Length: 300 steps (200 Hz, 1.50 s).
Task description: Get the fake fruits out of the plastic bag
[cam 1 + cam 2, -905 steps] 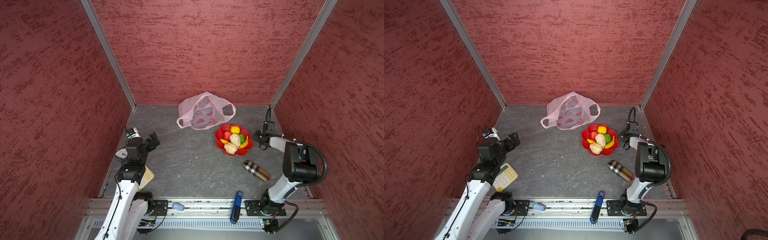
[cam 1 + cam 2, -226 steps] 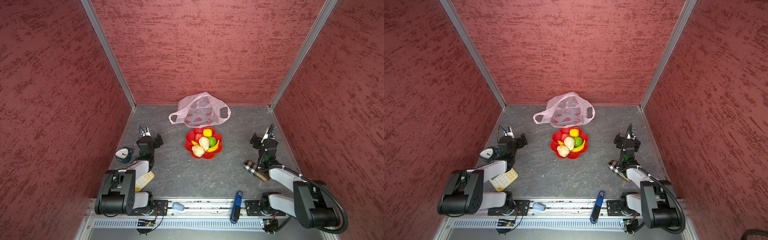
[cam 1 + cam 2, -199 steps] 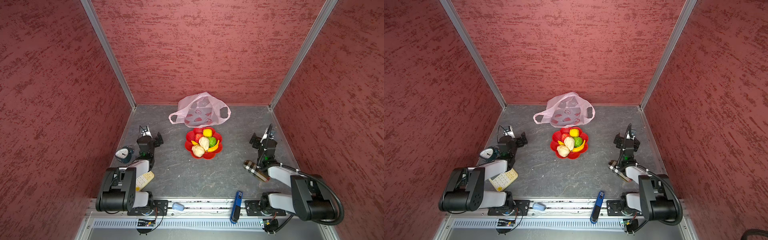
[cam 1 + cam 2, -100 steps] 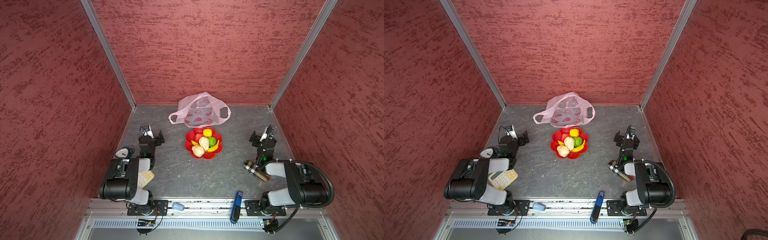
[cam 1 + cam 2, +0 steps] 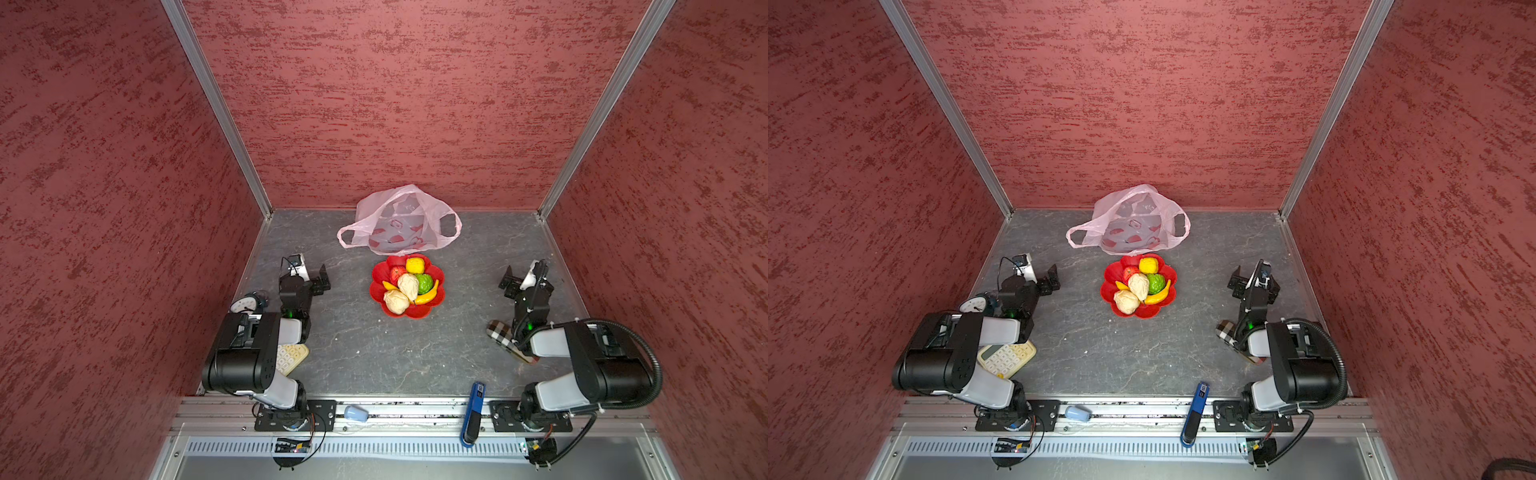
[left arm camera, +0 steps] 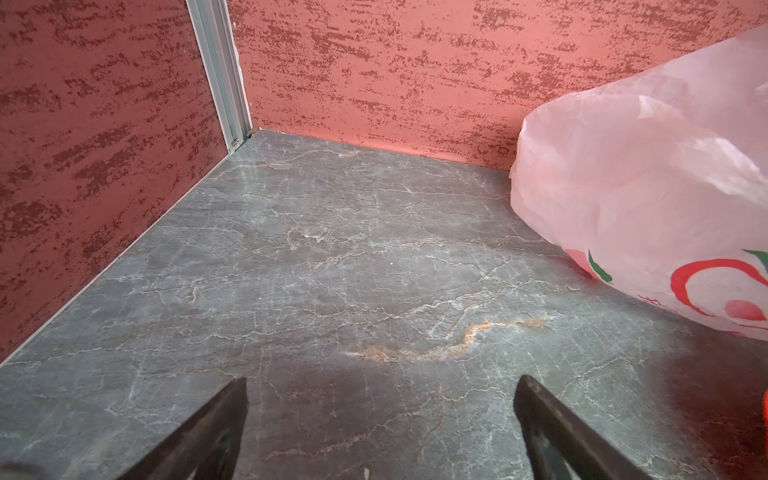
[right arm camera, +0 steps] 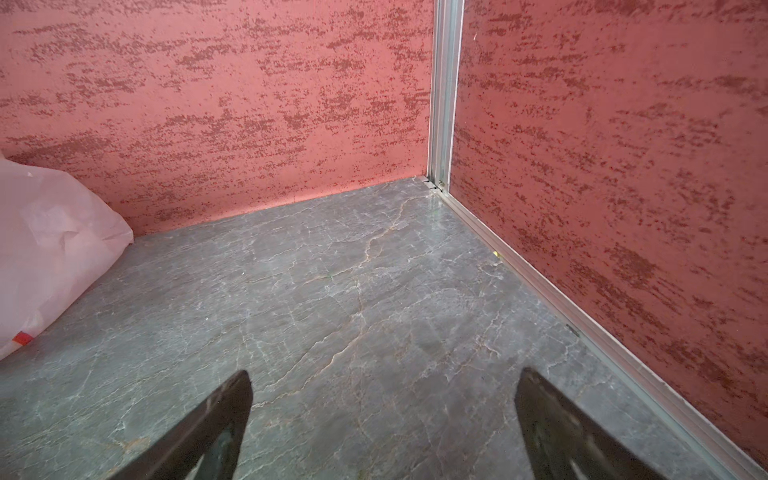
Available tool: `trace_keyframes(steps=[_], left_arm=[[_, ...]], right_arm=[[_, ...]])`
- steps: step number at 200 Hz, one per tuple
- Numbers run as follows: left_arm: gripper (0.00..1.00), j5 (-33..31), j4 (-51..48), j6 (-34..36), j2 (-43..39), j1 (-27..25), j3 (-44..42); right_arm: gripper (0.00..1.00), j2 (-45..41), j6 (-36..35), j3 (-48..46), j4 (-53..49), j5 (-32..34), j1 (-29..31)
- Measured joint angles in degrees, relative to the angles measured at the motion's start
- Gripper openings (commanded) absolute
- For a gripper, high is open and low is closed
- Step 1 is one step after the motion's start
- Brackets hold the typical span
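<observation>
The pale pink plastic bag (image 5: 399,224) (image 5: 1129,222) lies slack against the back wall, handles spread to both sides. Just in front of it, a red flower-shaped dish (image 5: 378,291) (image 5: 1109,291) holds the fake fruits (image 5: 409,286) (image 5: 1142,286): a red apple, a yellow one, a green one, a banana and two beige lumps. My left gripper (image 5: 307,276) (image 6: 380,386) rests low, left of the dish, open and empty. On the other side my right gripper (image 5: 524,276) (image 7: 382,382) is also open and empty. Both wrist views catch an edge of the bag (image 6: 648,199) (image 7: 54,249).
A small clock (image 5: 245,303) and a cream calculator (image 5: 291,357) sit by the left arm. A plaid case (image 5: 505,338) lies under the right arm. A blue tool (image 5: 473,405) and a pale blue cap (image 5: 356,413) rest on the front rail. Red walls enclose three sides.
Several seconds back the dish stood further right, beside the right gripper; it has since come to the middle. Over the last second both grippers hardly moved, staying open.
</observation>
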Motion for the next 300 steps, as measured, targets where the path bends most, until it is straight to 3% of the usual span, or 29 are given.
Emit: trace_keyframes(steps=[62,300], left_arm=[[1.00,0.2,0.0,0.0,0.0,0.0,0.0],[0.99,-1.0,0.0,1.0,0.0,-0.8,0.1]], right_arm=[[0.99,2.8,-0.9,-2.1,7.1,-2.5,-0.1],[0.99,4.0,-1.1,1.5,3.5,-6.1,-1.0]])
